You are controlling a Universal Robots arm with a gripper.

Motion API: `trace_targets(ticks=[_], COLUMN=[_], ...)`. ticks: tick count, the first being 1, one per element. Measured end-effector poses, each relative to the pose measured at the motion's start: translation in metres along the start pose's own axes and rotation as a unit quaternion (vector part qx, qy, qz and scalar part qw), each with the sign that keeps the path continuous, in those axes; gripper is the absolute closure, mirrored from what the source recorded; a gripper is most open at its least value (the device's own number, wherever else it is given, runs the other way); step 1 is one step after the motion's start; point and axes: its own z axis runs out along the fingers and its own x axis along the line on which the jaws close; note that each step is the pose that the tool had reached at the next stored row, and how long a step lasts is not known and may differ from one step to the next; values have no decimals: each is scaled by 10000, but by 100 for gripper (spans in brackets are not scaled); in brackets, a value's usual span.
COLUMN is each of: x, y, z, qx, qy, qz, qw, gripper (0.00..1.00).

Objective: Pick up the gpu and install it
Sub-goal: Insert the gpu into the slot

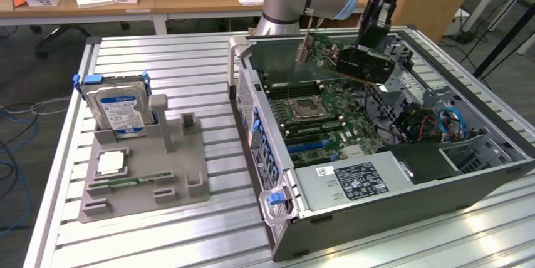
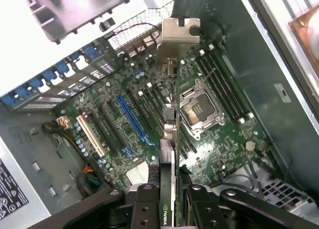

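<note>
Holding thin dark circuit-card gpu [image 1: 334,61] with silvery end bracket [image 2: 177,35]: black gripper [image 1: 372,46] clamped on its edge, card hanging tilted above green motherboard [image 1: 322,114] inside open grey computer case [image 1: 401,218]. Risks: misalignment with long blue slot [image 2: 132,117] jams connector; bracket snags rear panel [image 2: 70,20]. Grip depth unclear; possibly slips.

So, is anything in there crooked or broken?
Nothing looks broken. The thin dark circuit card with a silvery bracket hangs tilted over the open grey computer case, pinched in the robot's hand, not in any slot.
</note>
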Motion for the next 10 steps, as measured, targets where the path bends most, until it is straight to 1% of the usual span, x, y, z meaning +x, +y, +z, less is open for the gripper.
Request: trace_targets(ticks=[5,10], x=[0,0], y=[0,0], z=[1,3], qx=[-7,-14], qy=[14,29], qz=[-308,-622], qw=[9995,9981], gripper=[74,74])
